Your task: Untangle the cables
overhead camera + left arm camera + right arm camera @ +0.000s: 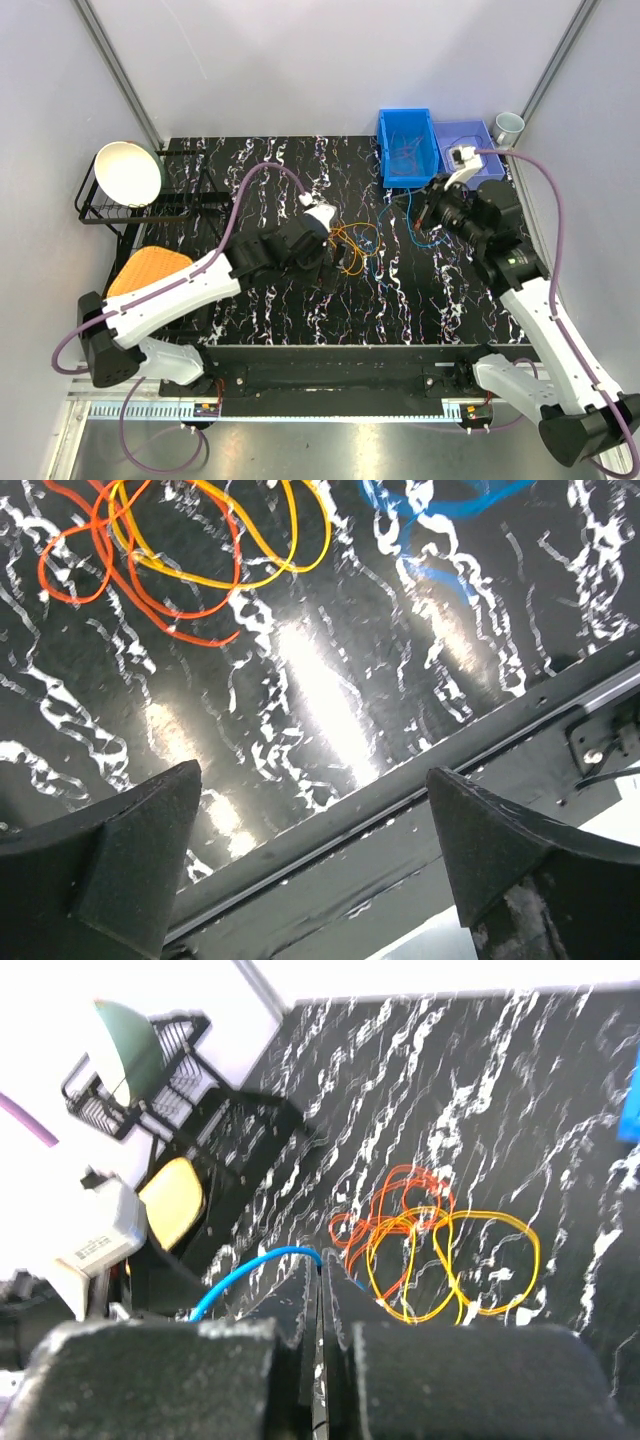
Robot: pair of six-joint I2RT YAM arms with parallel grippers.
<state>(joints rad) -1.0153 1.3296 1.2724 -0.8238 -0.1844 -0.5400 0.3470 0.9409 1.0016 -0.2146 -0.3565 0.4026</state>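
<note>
**Two bins past the right gripper, one cable pinched**

From above, the blue bin (407,147) stands just beyond the right gripper (420,215). Thin reddish cable loops lie in it. A smaller lavender bin (470,133) sits beside it. The right wrist covers part of that bin, but a thin dark cable loop can be seen inside it. A cup (508,125) stands past the lavender bin.

Between the two grippers, the tangle of cables lies on the marbled table (300,320). The orange cable (340,235) and yellow cable (366,240) loop close to the left gripper (328,272). A blue cable (385,255) runs off from the right gripper's tips. Well out from the left gripper's outer side, a dish rack (115,205) holds a white bowl (128,172) tipped on its edge.

In the left wrist view, the fingers (130,870) stand wide apart with nothing between them. Bare marble and the table's edge rail lie below them. The orange and yellow loops overlap beyond one tip and the blue cable lies beyond the other. None of them touches the fingers.

In the right wrist view, the fingers (290,1310) are pressed together on the blue cable, which arches away from their tips. The orange and yellow loops lie crossed over each other just ahead. The rack and bowl stand far beyond them.
</note>
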